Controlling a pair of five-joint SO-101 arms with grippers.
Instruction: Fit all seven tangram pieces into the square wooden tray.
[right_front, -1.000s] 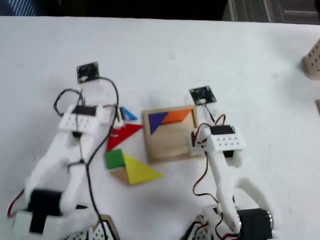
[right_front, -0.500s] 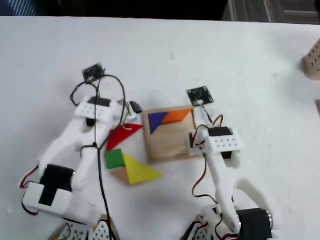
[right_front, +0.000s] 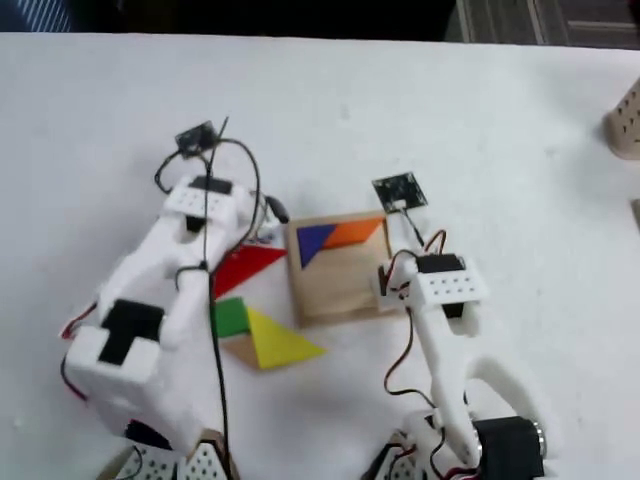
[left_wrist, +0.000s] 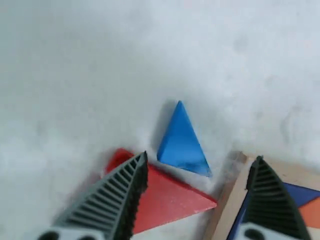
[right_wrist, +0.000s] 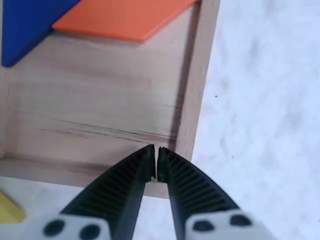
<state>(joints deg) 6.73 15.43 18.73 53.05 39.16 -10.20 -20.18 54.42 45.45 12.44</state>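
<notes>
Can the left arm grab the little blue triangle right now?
Probably yes. The left gripper is open right by the blue triangle, which lies flat with nothing on it. The red triangle and tray edge sit close, so it may be tight.

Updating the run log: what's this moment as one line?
left gripper open near small blue triangle | right gripper shut at tray rim | in tray: dark blue piece, orange piece
</notes>
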